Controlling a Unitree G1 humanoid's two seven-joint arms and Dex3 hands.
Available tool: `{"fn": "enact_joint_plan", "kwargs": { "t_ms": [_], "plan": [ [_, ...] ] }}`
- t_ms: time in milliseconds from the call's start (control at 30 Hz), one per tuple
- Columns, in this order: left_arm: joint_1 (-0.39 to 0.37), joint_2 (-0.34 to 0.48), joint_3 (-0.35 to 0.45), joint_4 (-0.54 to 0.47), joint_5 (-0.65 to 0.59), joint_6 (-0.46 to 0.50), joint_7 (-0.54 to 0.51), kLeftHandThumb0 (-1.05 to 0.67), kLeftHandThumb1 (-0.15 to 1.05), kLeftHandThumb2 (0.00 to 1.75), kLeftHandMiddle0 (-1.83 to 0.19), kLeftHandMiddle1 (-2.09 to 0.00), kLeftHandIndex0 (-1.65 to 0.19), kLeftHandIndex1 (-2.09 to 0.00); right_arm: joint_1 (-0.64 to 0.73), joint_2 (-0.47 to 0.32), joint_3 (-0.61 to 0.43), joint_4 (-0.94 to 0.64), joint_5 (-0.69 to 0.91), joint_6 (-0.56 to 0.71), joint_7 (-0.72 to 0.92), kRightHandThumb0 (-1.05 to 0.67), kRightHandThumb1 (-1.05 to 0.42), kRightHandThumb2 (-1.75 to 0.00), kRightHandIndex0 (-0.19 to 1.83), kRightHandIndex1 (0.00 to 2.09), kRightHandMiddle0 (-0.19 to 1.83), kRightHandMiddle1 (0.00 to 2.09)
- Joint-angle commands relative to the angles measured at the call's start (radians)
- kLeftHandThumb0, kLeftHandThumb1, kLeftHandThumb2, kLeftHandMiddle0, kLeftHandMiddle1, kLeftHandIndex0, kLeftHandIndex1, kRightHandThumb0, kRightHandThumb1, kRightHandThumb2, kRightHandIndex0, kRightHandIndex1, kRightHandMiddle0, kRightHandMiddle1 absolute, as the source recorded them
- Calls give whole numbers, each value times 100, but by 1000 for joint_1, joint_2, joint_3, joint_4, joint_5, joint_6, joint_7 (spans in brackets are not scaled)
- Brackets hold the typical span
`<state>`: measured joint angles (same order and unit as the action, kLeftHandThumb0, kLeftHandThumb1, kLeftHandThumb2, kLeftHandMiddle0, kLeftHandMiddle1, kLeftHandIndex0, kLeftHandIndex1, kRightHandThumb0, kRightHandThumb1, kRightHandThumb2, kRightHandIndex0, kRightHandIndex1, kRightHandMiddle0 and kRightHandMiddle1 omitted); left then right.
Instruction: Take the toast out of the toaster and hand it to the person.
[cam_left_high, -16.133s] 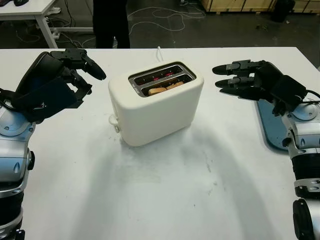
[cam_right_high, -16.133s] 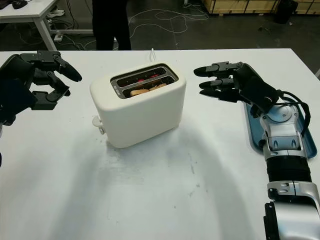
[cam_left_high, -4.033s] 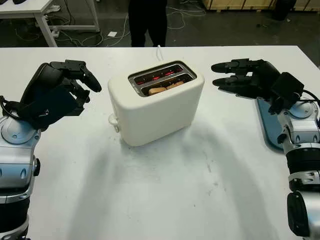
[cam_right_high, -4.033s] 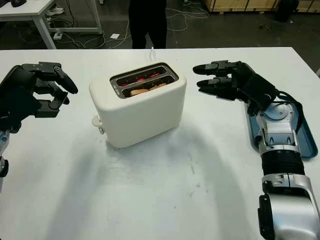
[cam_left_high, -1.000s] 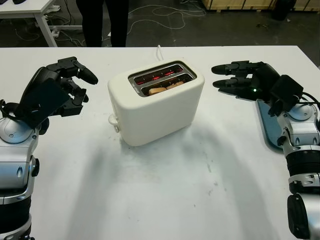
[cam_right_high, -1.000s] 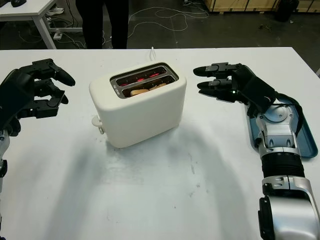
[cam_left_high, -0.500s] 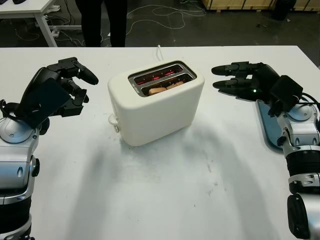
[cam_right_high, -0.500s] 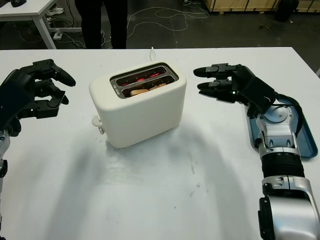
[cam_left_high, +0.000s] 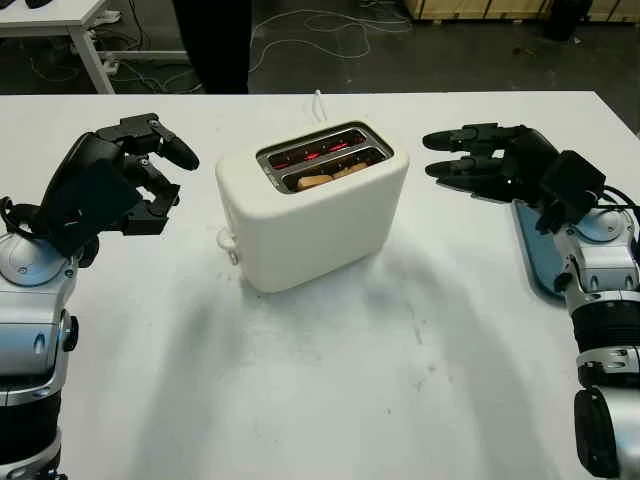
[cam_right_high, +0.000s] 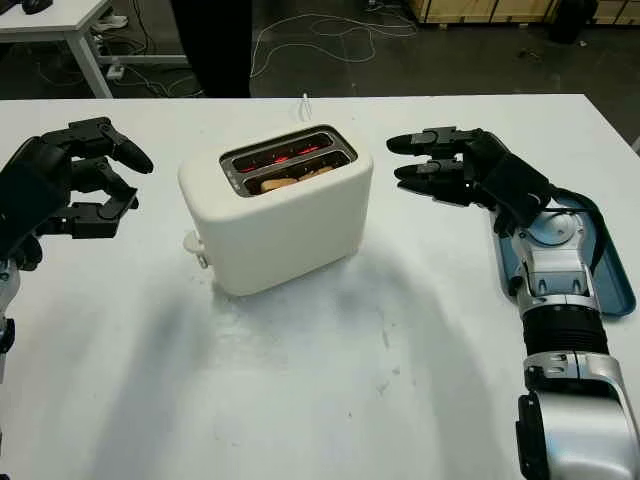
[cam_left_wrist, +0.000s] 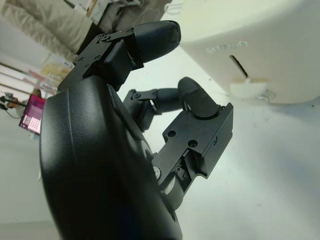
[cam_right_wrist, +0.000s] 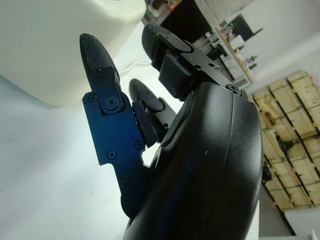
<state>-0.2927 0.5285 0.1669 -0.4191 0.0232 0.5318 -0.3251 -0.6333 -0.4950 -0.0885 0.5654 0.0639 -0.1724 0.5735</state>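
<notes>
A cream two-slot toaster (cam_left_high: 310, 215) stands mid-table, its heating wires glowing red. A slice of toast (cam_left_high: 330, 177) sits low in the nearer slot, its top edge just under the rim. My left hand (cam_left_high: 165, 175) hovers left of the toaster, a hand's width away, nearly closed and holding nothing. In the left wrist view the toaster's side and lever (cam_left_wrist: 247, 89) lie beyond the fingers. My right hand (cam_left_high: 455, 165) hovers right of the toaster at slot height, open, its fingers pointing at it. A person (cam_left_high: 215, 45) in dark trousers stands behind the table's far edge.
A blue tray (cam_right_high: 610, 260) lies at the table's right edge under my right forearm. The toaster's white cord (cam_left_high: 318, 100) runs off the far edge. A white desk (cam_left_high: 60, 20) and loose cables are on the floor behind.
Both hands have stayed nearly in place; the left hand has turned slightly toward the toaster. The person behind the table has shifted a little to the left.
</notes>
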Motion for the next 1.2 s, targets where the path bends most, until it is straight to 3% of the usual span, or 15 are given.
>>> {"fn": "enact_joint_plan", "kwargs": {
  "t_ms": [0,133,300,733,900,1167],
  "plan": [
    [-8,7,1,3,3,-17,4,45,50,83,-64,-153,-53,-139,-3,6,-1,-8,9,3,-2,-50,-81,0,86,0,78,0],
    [-10,8,-5,-9,9,2,7,48,52,73,-66,-153,-55,-138,-3,10,-6,-1,19,-3,4,-49,-81,0,86,0,79,0],
    [-14,9,-4,-17,6,22,3,59,66,44,-71,-151,-56,-133,2,8,-2,-15,11,7,-6,-49,-81,0,87,0,79,0],
    [-18,4,4,-29,-6,56,1,57,66,31,-71,-153,-54,-132,2,4,3,-3,-1,-20,-9,-50,-82,0,88,1,80,0],
    [-18,-3,13,-30,-24,65,0,54,65,35,-69,-156,-54,-135,1,5,2,-6,4,-8,-6,-52,-81,0,87,0,79,0],
    [-17,-14,31,-24,-63,52,-7,47,35,89,-70,-164,-52,-147,7,5,4,-23,1,11,-12,-51,-81,0,87,0,79,0]
  ]
}}
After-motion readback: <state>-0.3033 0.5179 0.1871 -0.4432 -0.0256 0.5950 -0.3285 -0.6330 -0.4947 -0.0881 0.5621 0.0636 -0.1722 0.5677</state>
